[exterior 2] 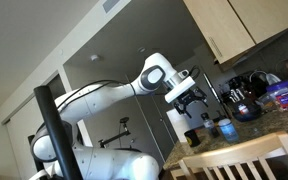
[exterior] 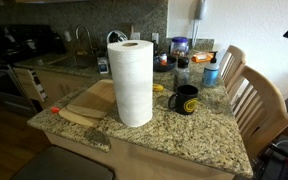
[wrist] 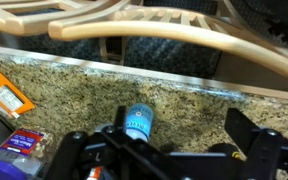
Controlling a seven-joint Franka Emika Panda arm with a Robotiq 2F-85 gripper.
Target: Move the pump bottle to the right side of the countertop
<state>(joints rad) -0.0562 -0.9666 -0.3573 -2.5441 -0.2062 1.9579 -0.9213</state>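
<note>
We find the pump bottle (wrist: 137, 122) upright on the speckled granite countertop (wrist: 199, 95), near the edge beside the wooden chairs (exterior: 252, 98). The gripper (exterior 2: 191, 106) hangs above the countertop, jaws spread and released. Wall cabinets (exterior 2: 229, 30) stand behind.

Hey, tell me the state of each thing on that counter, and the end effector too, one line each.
pump bottle: upright on the countertop, not gripped.
end effector: open, hovering off to the side of the pump bottle, not touching it.
paper-towel roll: standing on end.
black mug: upright.
dark brown bottle: upright.
cutting board: lying flat.
</note>
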